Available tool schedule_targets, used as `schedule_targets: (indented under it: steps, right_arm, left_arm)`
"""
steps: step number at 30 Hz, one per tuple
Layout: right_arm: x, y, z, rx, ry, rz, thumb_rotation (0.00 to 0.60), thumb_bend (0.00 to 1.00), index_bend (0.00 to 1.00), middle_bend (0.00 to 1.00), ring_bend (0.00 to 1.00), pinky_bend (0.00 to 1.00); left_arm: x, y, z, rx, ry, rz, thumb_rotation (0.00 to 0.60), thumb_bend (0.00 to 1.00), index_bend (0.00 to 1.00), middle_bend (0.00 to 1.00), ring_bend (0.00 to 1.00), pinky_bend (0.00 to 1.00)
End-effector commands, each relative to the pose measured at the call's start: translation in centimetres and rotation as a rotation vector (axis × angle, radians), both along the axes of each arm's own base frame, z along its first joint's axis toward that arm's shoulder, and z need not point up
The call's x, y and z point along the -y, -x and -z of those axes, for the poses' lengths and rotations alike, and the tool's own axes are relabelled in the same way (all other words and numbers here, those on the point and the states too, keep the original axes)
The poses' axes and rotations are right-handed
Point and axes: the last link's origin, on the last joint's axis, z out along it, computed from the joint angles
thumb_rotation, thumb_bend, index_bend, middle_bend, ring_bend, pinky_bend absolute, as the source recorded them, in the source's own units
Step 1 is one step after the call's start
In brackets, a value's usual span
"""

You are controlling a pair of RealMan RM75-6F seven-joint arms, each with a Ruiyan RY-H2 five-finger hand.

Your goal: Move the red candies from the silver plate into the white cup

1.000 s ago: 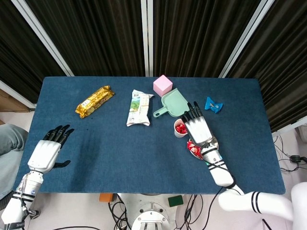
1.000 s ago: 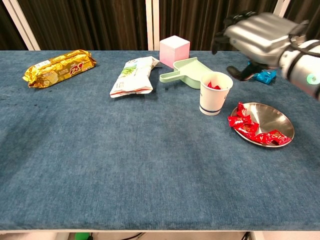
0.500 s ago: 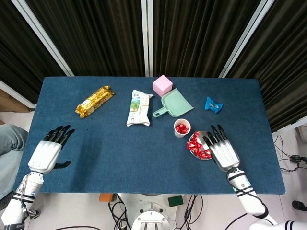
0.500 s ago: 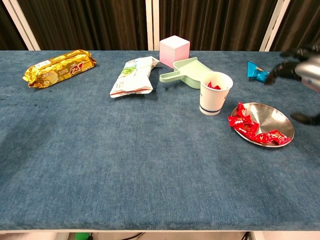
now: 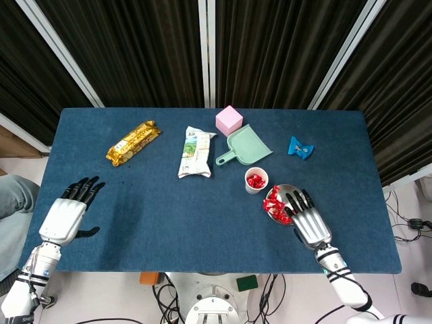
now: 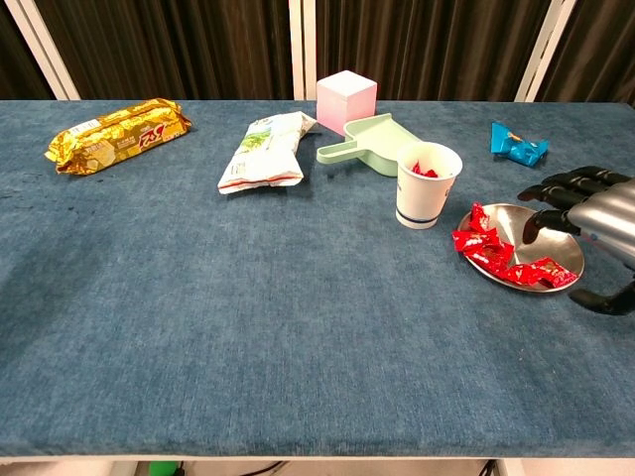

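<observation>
Silver plate [image 6: 544, 230] part-hidden by right hand [image 5: 309, 220], fingers spread, red candies [image 6: 486, 246] beside white cup [image 6: 428, 184], left hand [image 5: 65, 217] open-fingered

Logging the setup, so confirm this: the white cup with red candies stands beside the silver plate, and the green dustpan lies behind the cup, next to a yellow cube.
One detail is wrong: the cube next to the green dustpan is pink, as the chest view shows. The white cup with red candies beside the silver plate is right.

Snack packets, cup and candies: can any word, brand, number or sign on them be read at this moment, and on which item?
Gold packet: red lettering, too blurred to read.
White and green packet: small print, too blurred to read.
White cup: faint blue band, nothing legible.
Red candies, blue wrapper: no readable text.
</observation>
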Motion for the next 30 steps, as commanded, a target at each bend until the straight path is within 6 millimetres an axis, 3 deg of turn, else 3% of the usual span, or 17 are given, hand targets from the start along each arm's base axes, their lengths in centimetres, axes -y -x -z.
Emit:
schedule_targets:
  steps: [1,18,30]
  right_arm:
    - [0.2,0.0,0.7,-0.005,0.006,-0.004,0.6,0.32,0.33,0.04,0.0,0.0]
    - [1.3,-0.4,2.6,0.004,0.003,-0.004,0.6,0.36,0.41,0.06,0.0,0.0]
    - [1.3,-0.4,2.8,0.008,0.016,-0.004,0.6,0.43,0.56,0.08,0.0,0.0]
  left_arm:
    - [0.0,0.0,0.0,0.0,0.0,-0.001,0.6,0.03,0.11,0.03,0.01,0.15]
    - [-0.1,0.1,-0.1,0.001,-0.002,-0.008,0.6,0.03,0.11,0.03,0.01,0.15]
    - [-0.1,0.2,-0.1,0.002,0.0,-0.008,0.6,0.03,0.11,0.03,0.01,0.15]
